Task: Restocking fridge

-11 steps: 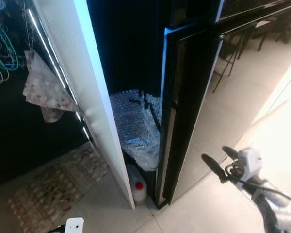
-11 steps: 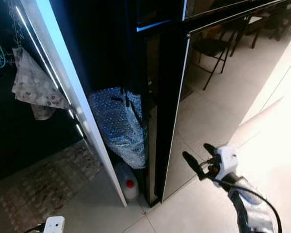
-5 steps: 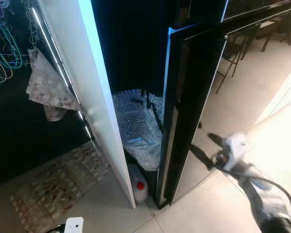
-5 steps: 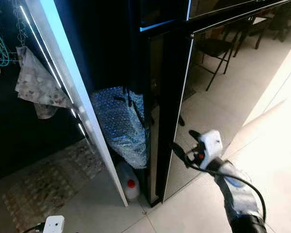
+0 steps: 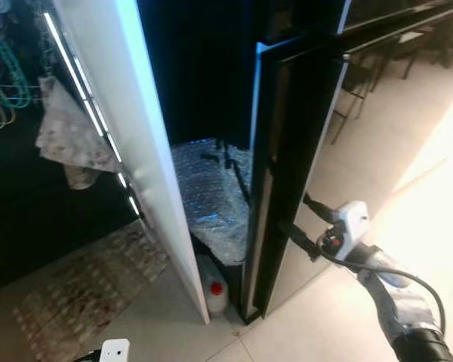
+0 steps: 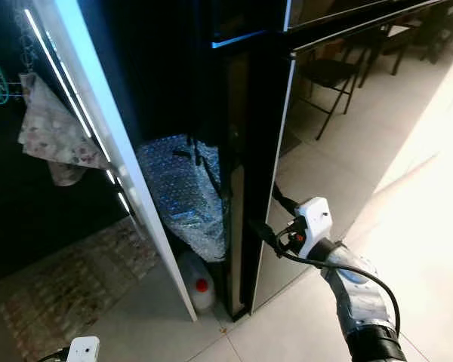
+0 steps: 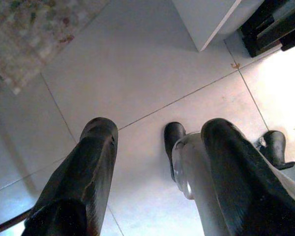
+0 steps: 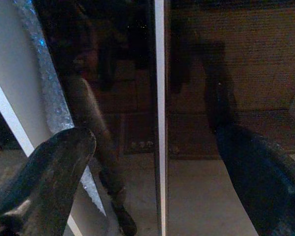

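A: Floor first. Pale glossy floor tiles (image 5: 174, 317) with thin dark grout lines; bright sunlit patch off to the robot's right.
B: Noted. Worn patterned rug (image 5: 83, 290) lying flat on the tiles to the left, in shade.
A: Tall glossy black fridge (image 6: 325, 143) straight ahead, seen from above. Mirror-like front, reflecting tiles and a black folding chair (image 6: 334, 75).
B: White panel door (image 5: 136, 143) left of the fridge, standing ajar at an angle. Long lit strip handle (image 5: 87, 105) along its dark side.
A: Dark gap between panel and fridge. Bundle of clear bubble wrap (image 5: 211, 196) wedged in it, low down, with something black on top — too dim to tell what.
B: White plastic jug with red cap (image 5: 214, 290) on the floor under the bundle, just beside the fridge's bottom corner.
A: Pale patterned cloth (image 5: 68, 143) hanging near the handle. Green wire hangers (image 5: 4, 83) further left, in the dark.
B: Right gripper (image 6: 268, 215) raised to the fridge's front edge, about mid-height of the lower part. Jaws apart, one finger to each side of the black edge; contact not certain. Right wrist view: pale vertical edge strip (image 8: 160, 118) centred between the two dark fingers (image 8: 49, 167).
A: Left gripper (image 7: 155, 167) hanging low over the tiles, idle. Jaws apart, nothing between. A black robot foot (image 7: 173, 140) beyond them.
B: White block (image 5: 115, 351) of the left wrist at the bottom of the head view.
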Controlling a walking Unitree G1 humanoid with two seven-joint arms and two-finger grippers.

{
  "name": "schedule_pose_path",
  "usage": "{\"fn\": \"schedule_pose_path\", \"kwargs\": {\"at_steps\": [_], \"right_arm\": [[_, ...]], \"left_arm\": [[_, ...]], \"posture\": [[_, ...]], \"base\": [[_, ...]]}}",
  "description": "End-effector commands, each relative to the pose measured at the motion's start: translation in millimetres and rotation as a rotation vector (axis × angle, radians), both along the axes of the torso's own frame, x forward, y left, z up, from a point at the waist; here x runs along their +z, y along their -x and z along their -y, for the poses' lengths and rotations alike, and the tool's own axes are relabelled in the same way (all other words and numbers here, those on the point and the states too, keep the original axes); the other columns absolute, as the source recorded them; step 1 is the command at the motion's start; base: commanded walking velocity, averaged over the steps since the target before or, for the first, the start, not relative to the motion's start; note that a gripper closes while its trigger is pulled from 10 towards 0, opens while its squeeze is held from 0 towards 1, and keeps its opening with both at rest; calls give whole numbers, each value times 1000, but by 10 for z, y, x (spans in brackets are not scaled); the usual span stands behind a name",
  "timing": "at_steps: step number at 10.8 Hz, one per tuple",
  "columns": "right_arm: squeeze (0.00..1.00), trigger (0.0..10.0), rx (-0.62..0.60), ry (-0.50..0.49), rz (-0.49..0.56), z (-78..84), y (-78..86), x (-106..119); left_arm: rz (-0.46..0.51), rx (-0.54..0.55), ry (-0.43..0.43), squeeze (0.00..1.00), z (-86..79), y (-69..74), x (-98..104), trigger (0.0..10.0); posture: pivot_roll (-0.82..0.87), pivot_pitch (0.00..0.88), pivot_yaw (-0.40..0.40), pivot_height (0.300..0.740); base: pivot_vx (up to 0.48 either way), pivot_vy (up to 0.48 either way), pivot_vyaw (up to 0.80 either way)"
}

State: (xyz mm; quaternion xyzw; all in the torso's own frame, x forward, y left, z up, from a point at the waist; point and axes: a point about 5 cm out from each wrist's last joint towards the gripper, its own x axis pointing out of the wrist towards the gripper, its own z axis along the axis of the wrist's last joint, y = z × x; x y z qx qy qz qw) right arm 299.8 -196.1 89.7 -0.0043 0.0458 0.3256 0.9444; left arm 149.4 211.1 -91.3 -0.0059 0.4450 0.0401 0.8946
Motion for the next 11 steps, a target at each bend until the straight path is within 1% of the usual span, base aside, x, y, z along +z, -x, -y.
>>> {"fn": "schedule_pose_path", "kwargs": {"at_steps": [1, 2, 3, 4, 5, 6, 8, 9, 11], "right_arm": [[0, 10000, 79, -18, 29, -161, -67, 91], [0, 10000, 93, -23, 33, -226, -120, 111], [0, 10000, 122, -31, 33, -306, -154, 113], [0, 10000, 135, -40, 31, -352, -174, 117], [0, 10000, 161, -61, 30, -447, -226, 136], [0, 10000, 162, -78, 28, -476, -250, 144], [0, 10000, 166, -109, 18, -603, -353, 152], [0, 10000, 169, -127, 17, -684, -416, 187], [0, 10000, 167, -149, 25, -795, -496, 253]], "left_arm": [[0, 12, -12, 0, -53, 20, 3, 10000], [2, 11, -11, 0, -44, 11, 5, 10000], [5, 12, -11, 0, -38, 1, 7, 10000], [7, 13, -11, 0, -37, -2, 9, 10000], [7, 12, -13, 0, -35, -1, 9, 10000], [8, 13, -13, 0, -41, 1, 9, 10000], [11, 14, -15, 0, -71, 14, 13, 10000], [18, 12, -16, 0, -76, -2, 21, 10000], [22, 11, -17, 0, -69, -19, 26, 10000]], "posture": [[-80, 43, 62, 740], [-77, 42, 62, 740], [-70, 41, 62, 740], [-69, 41, 63, 740], [-70, 41, 64, 740], [-67, 40, 64, 740], [-60, 38, 67, 740], [-57, 36, 69, 740], [-57, 35, 70, 740]], "base": [[0, 0, 0], [0, 0, 0], [0, 0, 0], [0, 0, 0], [0, 0, 0], [0, 0, 0], [0, 0, 0], [0, 0, 0], [0, 0, 0]]}}
